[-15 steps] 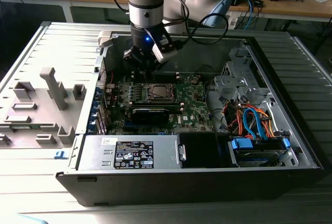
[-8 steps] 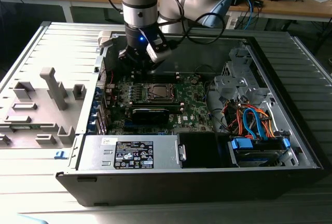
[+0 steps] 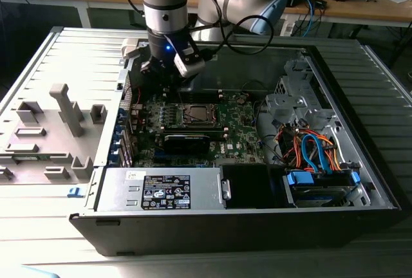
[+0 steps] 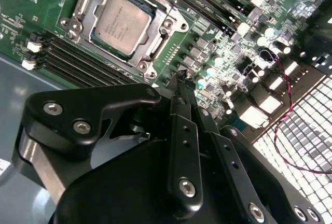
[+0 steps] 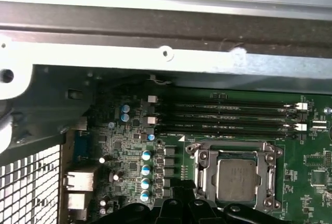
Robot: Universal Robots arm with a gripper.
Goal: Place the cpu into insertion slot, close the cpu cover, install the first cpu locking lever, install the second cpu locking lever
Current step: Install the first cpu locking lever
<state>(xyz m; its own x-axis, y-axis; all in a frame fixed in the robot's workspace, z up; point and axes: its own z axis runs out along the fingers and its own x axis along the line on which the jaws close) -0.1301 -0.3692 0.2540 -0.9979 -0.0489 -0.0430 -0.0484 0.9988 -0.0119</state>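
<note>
The cpu sits flat in the insertion slot, its silvery-grey top exposed, and the cpu cover appears to lie closed around it as a metal frame with a square window. In the exterior view the socket lies near the middle of the motherboard, and the gripper hangs just above the board, toward the exterior view's left and far side of the socket. In the second wrist view the gripper's two slim fingers stand pressed together and hold nothing. Whether both locking levers are latched cannot be told from these views. Judged risks: the closed fingertips hover near the memory slots and small capacitors, so a low or skewed approach could strike them; a lever pushed off its line could slip past its hook and spring back, leaving the cover unclamped.
</note>
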